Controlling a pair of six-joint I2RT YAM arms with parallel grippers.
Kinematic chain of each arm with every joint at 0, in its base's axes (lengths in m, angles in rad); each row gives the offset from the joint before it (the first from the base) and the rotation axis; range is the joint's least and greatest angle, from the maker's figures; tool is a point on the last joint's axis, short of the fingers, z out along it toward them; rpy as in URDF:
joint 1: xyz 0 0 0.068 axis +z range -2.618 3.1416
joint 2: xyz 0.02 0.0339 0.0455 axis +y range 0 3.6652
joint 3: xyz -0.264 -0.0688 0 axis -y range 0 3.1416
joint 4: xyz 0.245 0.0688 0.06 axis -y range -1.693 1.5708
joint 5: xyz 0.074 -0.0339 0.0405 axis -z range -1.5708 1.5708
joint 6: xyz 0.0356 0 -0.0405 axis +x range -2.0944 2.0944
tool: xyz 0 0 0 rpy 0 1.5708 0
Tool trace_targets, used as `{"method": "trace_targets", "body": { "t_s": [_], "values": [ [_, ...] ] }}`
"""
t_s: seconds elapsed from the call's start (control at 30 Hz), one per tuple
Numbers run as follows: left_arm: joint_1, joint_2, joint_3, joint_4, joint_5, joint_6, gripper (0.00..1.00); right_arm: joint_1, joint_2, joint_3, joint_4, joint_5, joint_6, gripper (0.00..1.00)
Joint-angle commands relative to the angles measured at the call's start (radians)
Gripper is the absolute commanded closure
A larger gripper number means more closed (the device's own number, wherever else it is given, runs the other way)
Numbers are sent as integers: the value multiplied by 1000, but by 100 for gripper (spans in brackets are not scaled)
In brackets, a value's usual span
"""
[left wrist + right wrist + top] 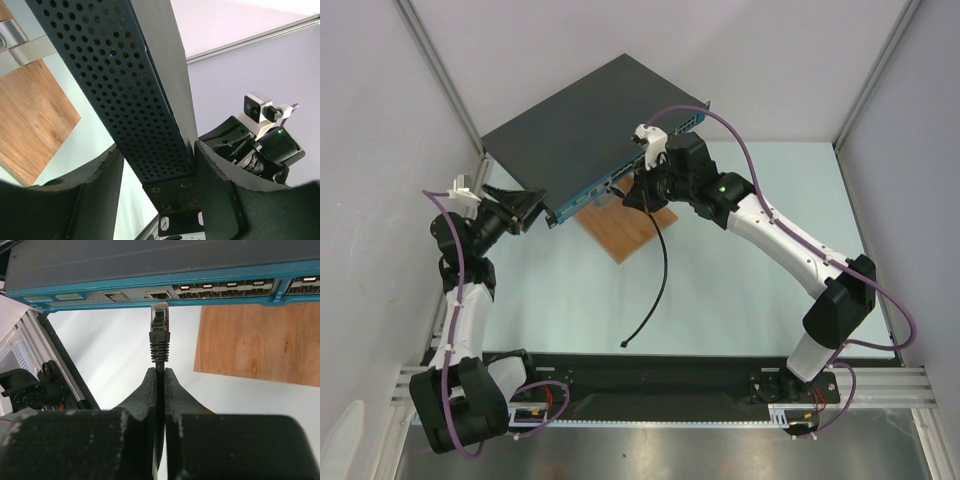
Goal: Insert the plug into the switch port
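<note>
The plug (pixel 159 320), a small clear-tipped connector with a ribbed black boot, is held just short of the switch port (pixel 159 294). This is a small dark rectangular socket in the teal-blue front strip (pixel 225 273) of the wide, flat dark-grey switch box (pixel 585 125). Plug and socket are lined up but apart. The right gripper (pixel 160 376) is closed narrowly on the thin black cable (pixel 663 270) just behind the boot. The left gripper (pixel 157 180) is clamped across the box's perforated side panel (pixel 125 100) at its left end. The plug is judged light, rigid and delicate at its latch, while the cable is limp. Hold is therefore best taken at the stiff boot, close to the tip. A brown wooden board (pixel 255 345) is seen near the front strip.
</note>
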Motion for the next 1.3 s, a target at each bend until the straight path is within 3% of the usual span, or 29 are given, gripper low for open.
{"method": "trace_targets", "body": {
  "t_s": [0.0,1.27],
  "values": [
    [-19,19,43,13,-14,57,100,5,-21,-4,47,-6,21,100],
    [-19,9,29,20,-9,58,100,-32,34,73,118,-46,90,100]
  ]
}}
